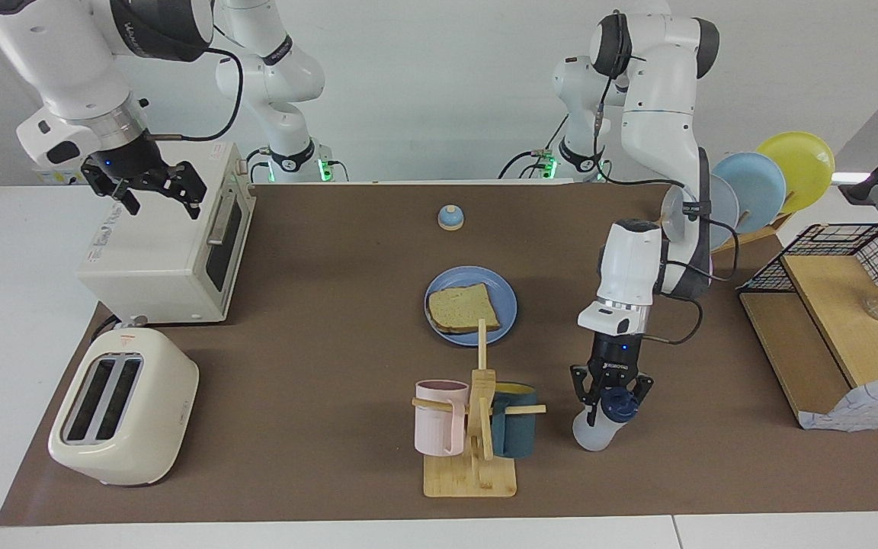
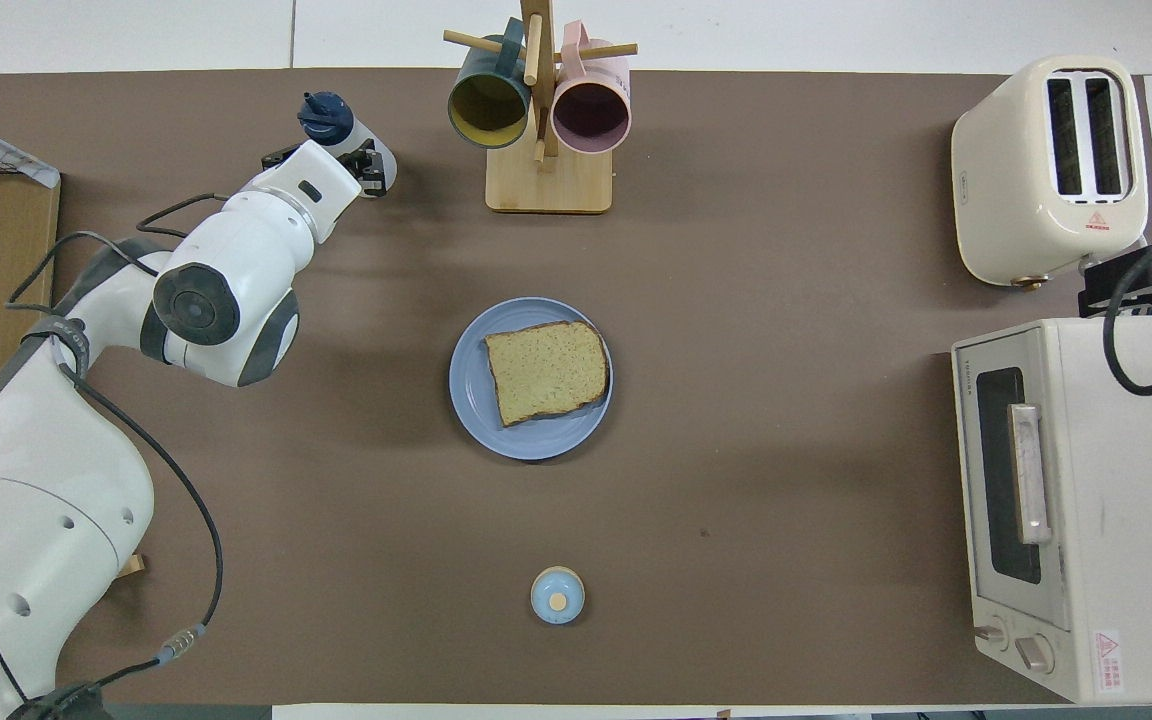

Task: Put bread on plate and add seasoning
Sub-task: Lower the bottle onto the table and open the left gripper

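The bread (image 1: 463, 309) lies flat on the blue plate (image 1: 508, 303) in the middle of the table; it also shows in the overhead view (image 2: 546, 372) on the plate (image 2: 471, 372). My left gripper (image 1: 611, 398) is shut on the seasoning bottle (image 1: 595, 431), just under its navy cap. The bottle is tilted, its base low over the table beside the mug rack. In the overhead view the left gripper (image 2: 361, 165) and the bottle (image 2: 328, 115) show partly under the arm. My right gripper (image 1: 155, 192) is open and empty, raised over the toaster oven.
A wooden mug rack (image 1: 473, 450) with a pink and a dark teal mug stands beside the bottle. A toaster (image 1: 125, 408) and a toaster oven (image 1: 168, 244) are at the right arm's end. A blue dome (image 1: 450, 218) sits nearer the robots. A plate rack (image 1: 759, 183) and wooden shelf (image 1: 828, 328) are at the left arm's end.
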Controlling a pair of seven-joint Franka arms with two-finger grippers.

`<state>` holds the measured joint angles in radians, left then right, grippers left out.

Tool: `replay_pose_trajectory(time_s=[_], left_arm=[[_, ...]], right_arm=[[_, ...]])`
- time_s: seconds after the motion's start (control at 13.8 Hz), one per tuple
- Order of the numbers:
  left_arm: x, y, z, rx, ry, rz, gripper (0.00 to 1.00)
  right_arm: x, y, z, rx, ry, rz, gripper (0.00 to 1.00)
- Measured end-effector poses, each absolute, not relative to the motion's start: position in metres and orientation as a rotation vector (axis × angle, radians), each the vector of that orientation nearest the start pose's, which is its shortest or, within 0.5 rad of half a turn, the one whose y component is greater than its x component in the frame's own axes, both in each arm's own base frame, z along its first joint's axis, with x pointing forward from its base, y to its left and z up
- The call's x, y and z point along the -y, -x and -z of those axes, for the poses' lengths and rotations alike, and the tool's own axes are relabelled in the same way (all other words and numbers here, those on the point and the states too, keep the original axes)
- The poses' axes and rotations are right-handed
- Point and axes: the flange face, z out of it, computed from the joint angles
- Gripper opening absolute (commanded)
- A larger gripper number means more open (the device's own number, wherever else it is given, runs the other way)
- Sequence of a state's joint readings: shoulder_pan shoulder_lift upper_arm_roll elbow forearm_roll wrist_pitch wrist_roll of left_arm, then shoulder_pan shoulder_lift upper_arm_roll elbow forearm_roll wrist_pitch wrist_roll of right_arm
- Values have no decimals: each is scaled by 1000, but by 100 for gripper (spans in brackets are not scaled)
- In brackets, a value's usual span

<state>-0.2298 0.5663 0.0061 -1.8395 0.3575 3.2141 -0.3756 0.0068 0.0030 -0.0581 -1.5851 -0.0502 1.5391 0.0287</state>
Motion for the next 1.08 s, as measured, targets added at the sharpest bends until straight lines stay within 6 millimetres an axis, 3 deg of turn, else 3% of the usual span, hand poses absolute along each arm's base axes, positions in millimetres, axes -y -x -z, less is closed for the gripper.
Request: replay_pose_trajectory(time_s=[0.07, 0.29, 0.43, 1.08], left_arm=[[186, -667, -310, -333, 2983, 1259, 24], [186, -667, -310, -339, 2981, 1257, 60], [186, -667, -310, -342, 2980, 1256, 99], [182, -664, -299, -334, 2989, 1224, 100]], right_arm=[[34, -550, -614, -128, 3188, -79, 100], [34, -550, -613, -128, 3188, -79, 100], [34, -550, -613, -128, 3188, -79, 100], [34, -550, -613, -128, 3188, -79, 100]])
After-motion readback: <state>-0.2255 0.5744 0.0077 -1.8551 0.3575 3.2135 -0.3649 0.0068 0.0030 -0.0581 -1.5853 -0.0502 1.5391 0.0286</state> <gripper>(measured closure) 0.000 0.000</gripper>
